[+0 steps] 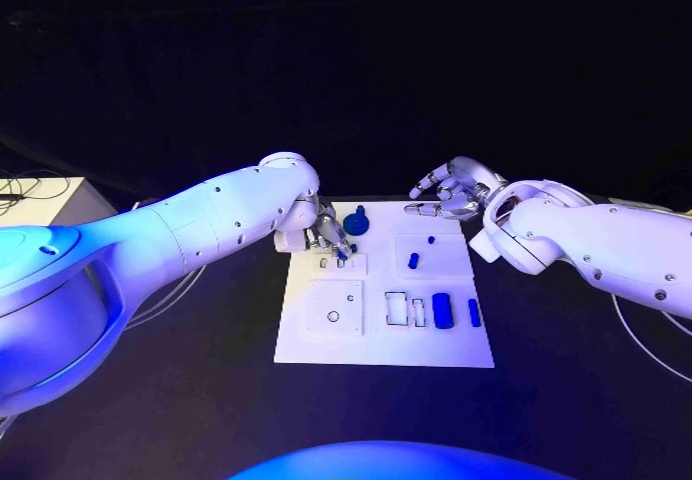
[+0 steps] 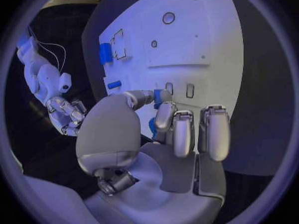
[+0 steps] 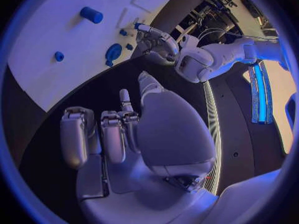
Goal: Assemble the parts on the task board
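Blue parts, white task board

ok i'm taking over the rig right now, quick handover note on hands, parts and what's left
Left robot hand: over the far left of the white rectangular task board, pinching a small blue part between thumb and finger.
Right robot hand: off the board's far right corner, fingers curled, holding nothing.
On the board: round blue disc part at the far edge, short blue peg mid-board, larger blue cylinder and slim blue bar near right.
Done: not clear. Left: seat the pinched part, then the rest.
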